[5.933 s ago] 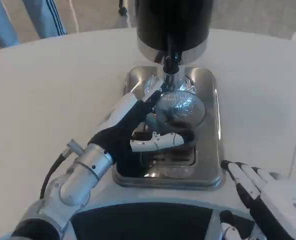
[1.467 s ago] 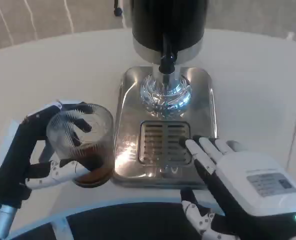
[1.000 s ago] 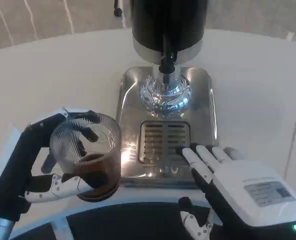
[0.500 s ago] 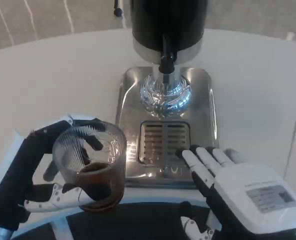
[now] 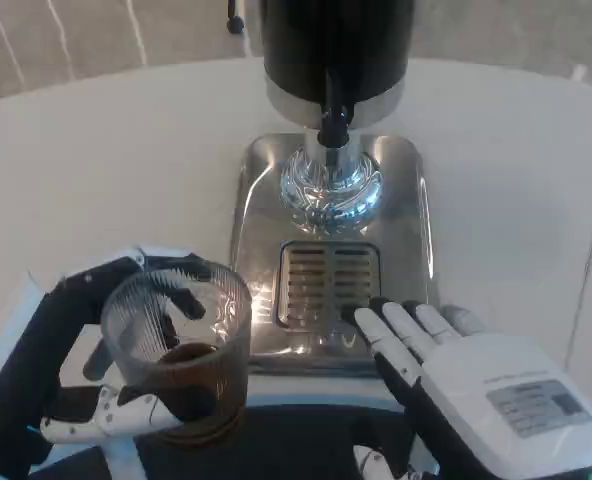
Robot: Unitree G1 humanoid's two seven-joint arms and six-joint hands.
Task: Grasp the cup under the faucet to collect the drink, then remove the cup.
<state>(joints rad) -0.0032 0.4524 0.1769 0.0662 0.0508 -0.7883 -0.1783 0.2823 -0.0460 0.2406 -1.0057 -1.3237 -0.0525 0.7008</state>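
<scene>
Pretty much done imo: left hand (image 5: 46,375) gripped the cup (image 5: 181,355) with dark drink at lower left, off the tray (image 5: 261,170), right hand (image 5: 456,375) spread nearby, only set-down left.

My left hand (image 5: 46,385) runs off at 7 o'clock; the dispenser (image 5: 336,50) (its top) is cropped at 12.

A demo or lab room is suggested — a drink dispenser (image 5: 336,60) on a steel tray (image 5: 261,180) is set on a bare white worktop (image 5: 126,170), grey carpet (image 5: 96,30) behind.
</scene>
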